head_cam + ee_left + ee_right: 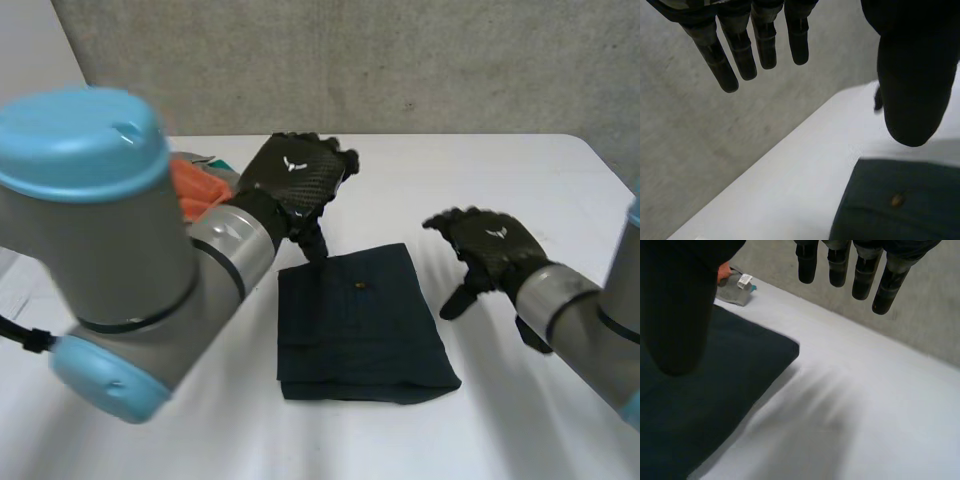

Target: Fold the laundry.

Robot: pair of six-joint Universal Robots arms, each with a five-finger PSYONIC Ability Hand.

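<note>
A dark navy folded garment point(360, 325) lies as a neat rectangle in the middle of the white table point(480, 180), with a small brown button on top. My left hand point(295, 180) hovers just beyond its far left corner, fingers point(740, 50) straight and spread, thumb point(912, 85) over the cloth's point(905, 200) edge, holding nothing. My right hand point(485, 245) hangs to the right of the garment, apart from it. Its fingers point(840, 265) are straight and its thumb point(677, 315) sits beside the cloth point(705, 395), empty.
A pile of other laundry, orange point(195, 185) and grey with a white tag point(742, 282), sits at the far left of the table behind my left arm. A grey wall point(400, 60) stands behind the table's far edge.
</note>
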